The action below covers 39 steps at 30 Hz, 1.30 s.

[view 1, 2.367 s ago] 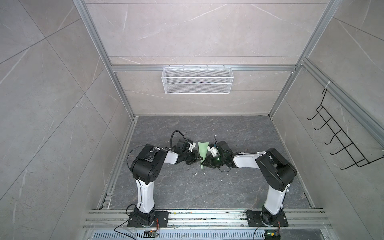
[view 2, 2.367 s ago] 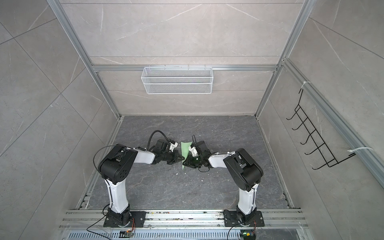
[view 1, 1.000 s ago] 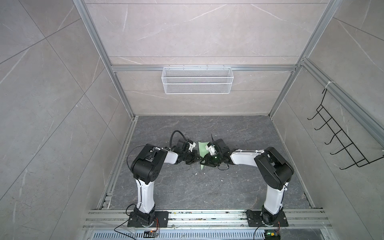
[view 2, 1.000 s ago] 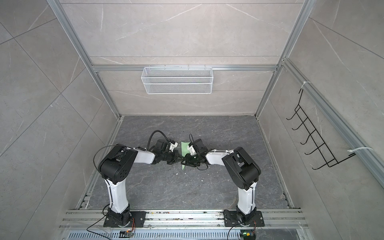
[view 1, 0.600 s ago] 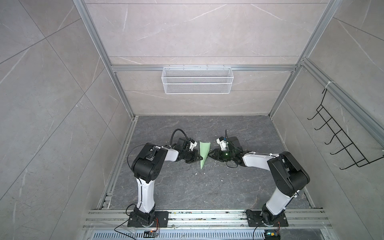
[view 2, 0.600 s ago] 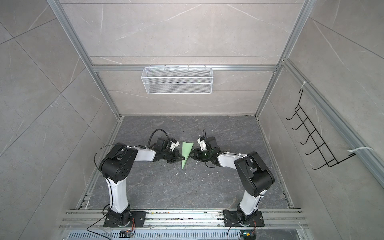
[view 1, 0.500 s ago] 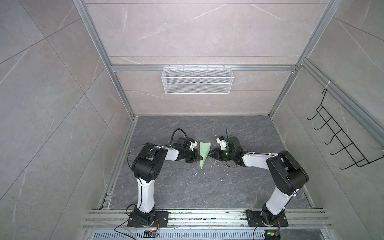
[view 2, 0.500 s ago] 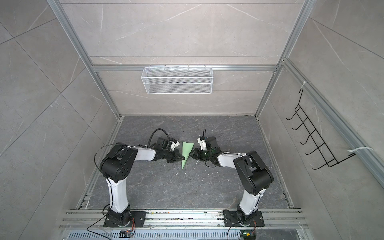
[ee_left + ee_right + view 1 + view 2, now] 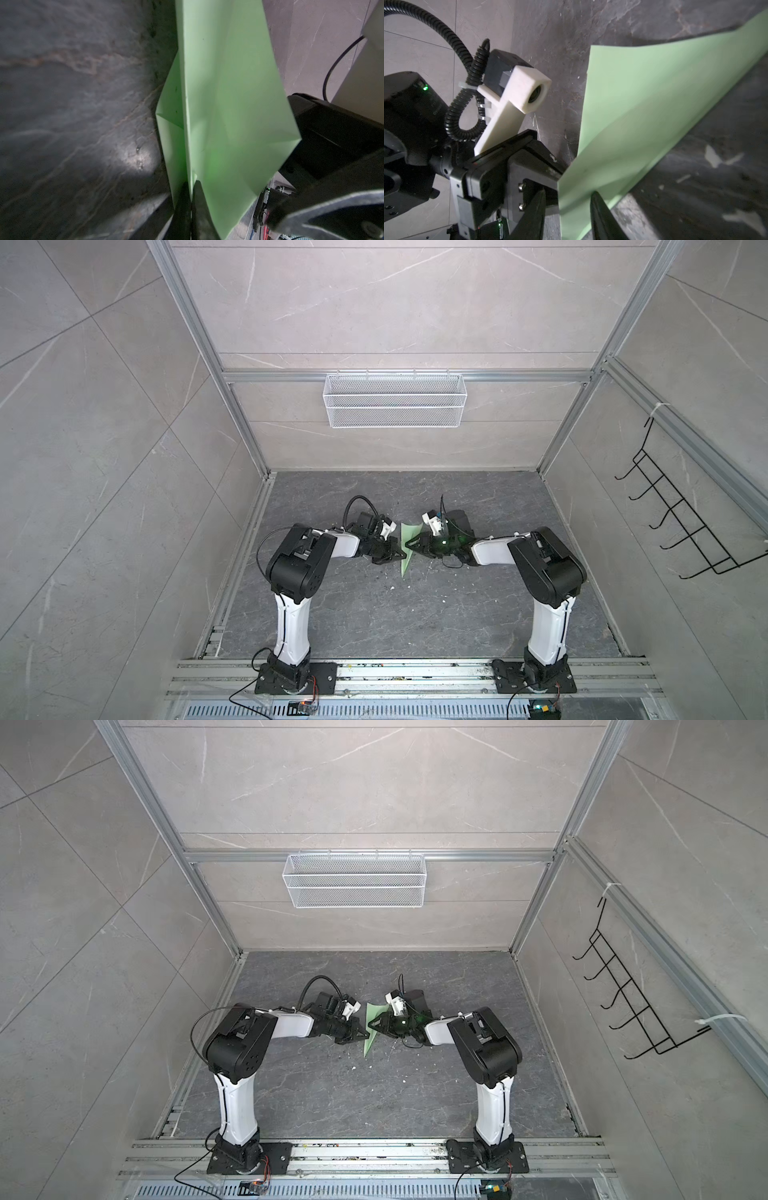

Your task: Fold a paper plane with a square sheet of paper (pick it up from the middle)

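pale green paper plane (image 9: 643,116), right hand (image 9: 568,195) spread around its edge

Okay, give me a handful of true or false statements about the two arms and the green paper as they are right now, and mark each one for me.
1. The left pincer is shut on the paper plane. True.
2. The right pincer is clamped tight on the paper plane. False: its jaws stand apart, with the paper's edge between them.
3. The paper plane lies flat, let go by both arms. False: it is held up on edge in the left pincer's grip.
4. A white wire basket hangs on the back wall. True.
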Motion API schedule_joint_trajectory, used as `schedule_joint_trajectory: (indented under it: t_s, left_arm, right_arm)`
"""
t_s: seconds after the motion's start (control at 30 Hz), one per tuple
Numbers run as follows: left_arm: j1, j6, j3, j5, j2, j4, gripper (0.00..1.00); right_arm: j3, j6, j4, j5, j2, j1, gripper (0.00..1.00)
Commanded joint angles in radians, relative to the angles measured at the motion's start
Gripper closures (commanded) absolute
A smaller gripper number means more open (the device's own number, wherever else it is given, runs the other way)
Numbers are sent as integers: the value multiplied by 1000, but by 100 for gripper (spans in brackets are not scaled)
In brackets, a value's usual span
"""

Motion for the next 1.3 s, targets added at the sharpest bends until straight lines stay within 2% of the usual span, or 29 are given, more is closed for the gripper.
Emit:
schedule_joint_trajectory:
  t_s: [0.0,0.43,0.63,0.8,0.9,1.07,1.27]
  left_arm:
    - [-6,31,-12,-99,54,-104,99]
    - [-7,19,-18,-112,34,-110,97]
    - [-7,9,-25,-150,-34,-145,87]
    - [-5,-9,-66,-257,-147,-209,77]
    - [-6,-40,-106,-297,-228,-213,75]
    - [-13,-135,-176,-254,-343,-108,74]
    - [-67,-219,-183,-206,-312,1,76]
  right_arm:
    - [30,14,14,-29,40,-2,61]
    - [49,-13,-90,3,86,-1,61]
    - [39,-16,-112,23,102,-5,61]
    - [22,-13,-101,21,105,-9,61]
    - [19,-13,-100,17,105,-9,61]
    - [19,-12,-92,16,111,-8,61]
    - [21,-8,-85,14,119,-9,62]
